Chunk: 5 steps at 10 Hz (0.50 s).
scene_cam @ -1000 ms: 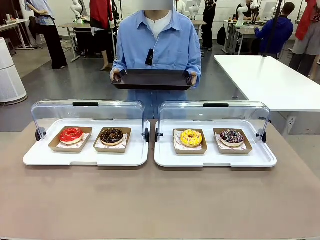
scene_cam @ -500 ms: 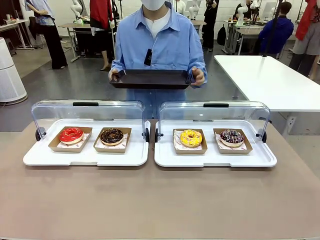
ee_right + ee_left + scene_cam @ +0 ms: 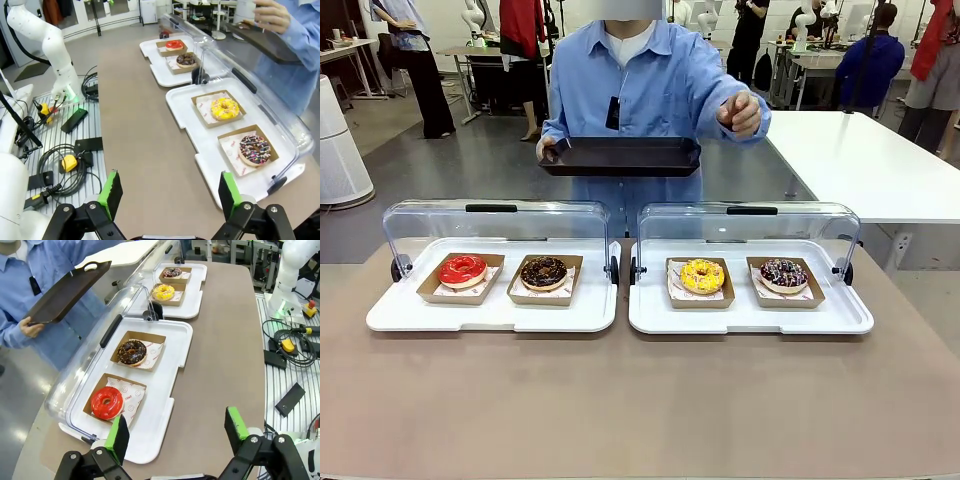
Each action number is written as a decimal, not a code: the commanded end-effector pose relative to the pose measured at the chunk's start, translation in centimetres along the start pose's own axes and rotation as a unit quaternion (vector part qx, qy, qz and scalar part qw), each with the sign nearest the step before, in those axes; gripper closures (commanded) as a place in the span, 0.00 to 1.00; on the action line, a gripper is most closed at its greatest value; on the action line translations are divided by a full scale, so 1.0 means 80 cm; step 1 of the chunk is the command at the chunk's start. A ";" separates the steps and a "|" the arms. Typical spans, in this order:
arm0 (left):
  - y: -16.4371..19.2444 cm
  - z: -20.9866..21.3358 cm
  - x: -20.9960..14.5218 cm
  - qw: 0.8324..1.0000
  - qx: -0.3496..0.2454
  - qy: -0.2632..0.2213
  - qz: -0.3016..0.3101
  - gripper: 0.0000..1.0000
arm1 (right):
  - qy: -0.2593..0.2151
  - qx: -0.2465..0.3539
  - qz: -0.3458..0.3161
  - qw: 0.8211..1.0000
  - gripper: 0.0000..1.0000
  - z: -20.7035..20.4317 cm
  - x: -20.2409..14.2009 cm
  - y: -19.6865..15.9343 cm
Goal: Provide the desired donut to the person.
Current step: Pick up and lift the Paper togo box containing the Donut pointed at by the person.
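Four donuts lie in cardboard trays on two white serving trays: a red donut point(image 3: 463, 269) point(image 3: 106, 402), a chocolate donut point(image 3: 544, 272) point(image 3: 132, 351), a yellow donut point(image 3: 703, 275) point(image 3: 224, 108) and a dark sprinkled donut point(image 3: 784, 273) point(image 3: 255, 149). The person point(image 3: 640, 85) stands at the far side, holding a dark tray point(image 3: 620, 156) in one hand. Their other hand point(image 3: 742, 111) is raised with a finger out over the right serving tray. My left gripper point(image 3: 176, 432) hangs open above the table's near edge, well short of the red donut. My right gripper point(image 3: 170, 194) is open too, back from the sprinkled donut.
Both white serving trays point(image 3: 490, 312) point(image 3: 750, 318) have clear hinged lids point(image 3: 495, 222) standing open at the far side. A white table point(image 3: 860, 160) stands at the back right. Cables and the other arm's base point(image 3: 42, 37) lie behind the table's near edge.
The person's hand on the picture's right let go of the dark tray and rose, finger extended. The tray is now held by one hand. Neither gripper has changed.
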<state>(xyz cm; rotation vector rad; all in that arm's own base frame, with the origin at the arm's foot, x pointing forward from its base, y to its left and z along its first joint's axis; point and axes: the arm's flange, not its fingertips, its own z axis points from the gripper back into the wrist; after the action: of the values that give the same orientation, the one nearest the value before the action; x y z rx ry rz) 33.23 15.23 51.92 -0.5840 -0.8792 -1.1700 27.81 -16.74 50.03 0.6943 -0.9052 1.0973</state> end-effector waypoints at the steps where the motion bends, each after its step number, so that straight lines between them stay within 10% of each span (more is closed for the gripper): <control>1: -0.001 0.002 -0.001 1.000 0.000 -0.003 0.000 0.00 | -0.005 0.003 0.005 1.000 0.00 0.000 -0.001 0.000; 5: -0.001 0.002 -0.001 1.000 0.000 -0.003 0.000 0.00 | -0.005 0.003 0.005 1.000 0.00 0.000 -0.001 0.000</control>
<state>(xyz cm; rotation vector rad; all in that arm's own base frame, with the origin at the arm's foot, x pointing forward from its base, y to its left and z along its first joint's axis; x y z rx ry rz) 33.22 15.24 51.92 -0.5841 -0.8792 -1.1698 27.81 -16.73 50.03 0.6947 -0.9050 1.0976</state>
